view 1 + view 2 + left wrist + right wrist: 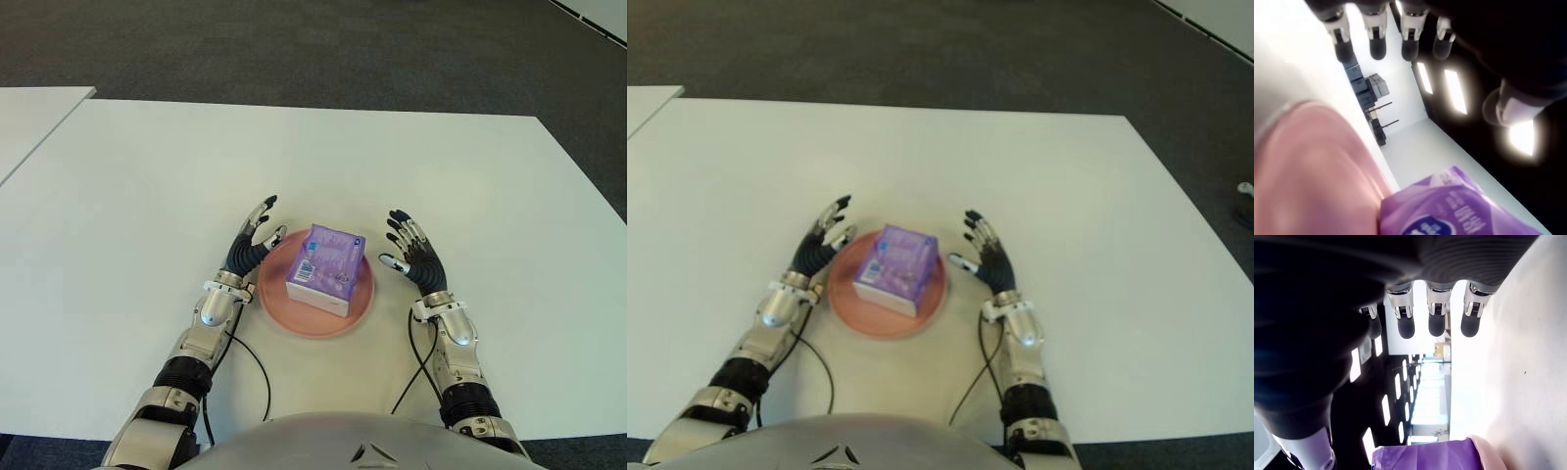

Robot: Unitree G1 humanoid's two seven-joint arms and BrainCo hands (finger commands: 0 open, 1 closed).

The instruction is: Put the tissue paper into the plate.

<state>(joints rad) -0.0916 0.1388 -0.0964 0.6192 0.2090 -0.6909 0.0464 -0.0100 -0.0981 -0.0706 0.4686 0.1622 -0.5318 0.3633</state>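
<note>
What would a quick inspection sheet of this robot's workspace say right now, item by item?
Surface: large white table, bare apart from the job's things.
Job's things: purple plastic-wrapped tissue paper pack lies inside the round pink plate.
Clutter: nothing seen.
Hands: left robot hand open at the plate's left edge; right robot hand open to the plate's right, apart from it; neither holds anything.
Cables: a thin black cable runs along the table by each forearm.
Surroundings: dark grey carpet floor; corner of another white table on the left.
</note>
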